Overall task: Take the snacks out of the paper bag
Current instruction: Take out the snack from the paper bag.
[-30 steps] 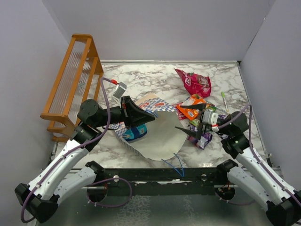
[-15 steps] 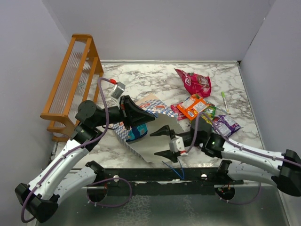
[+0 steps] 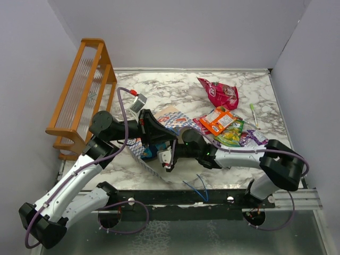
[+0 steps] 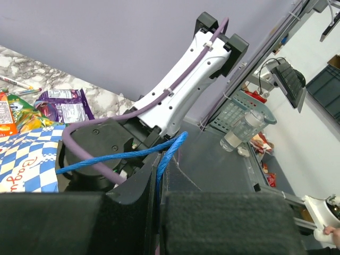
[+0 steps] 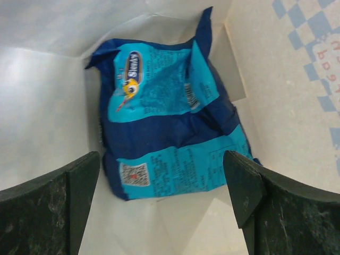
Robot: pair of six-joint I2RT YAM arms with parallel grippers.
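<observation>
Blue packet (image 5: pixel 170 122) lengthwise in paper bag (image 5: pixel 287 95), right claw (image 5: pixel 162 178) wide open, empty, left claw (image 4: pixel 158 183) pinching cord handle (image 4: pixel 133 154)

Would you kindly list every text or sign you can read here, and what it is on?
Blue packet: logo word starting "S", rest blurred; a barcode; fine print too small.
Paper bag: orange script, too blurred to read.
Pink packet, orange packet: print too small.

2 white arms (image 3: pixel 69 183), blk joints (image 3: pixel 101 123), purple cables (image 3: pixel 123 109), dark fingers (image 5: pixel 48 204)

blue packet (image 5: pixel 170 122) reachable ahead, paper bag (image 5: pixel 42 106) walls close
</observation>
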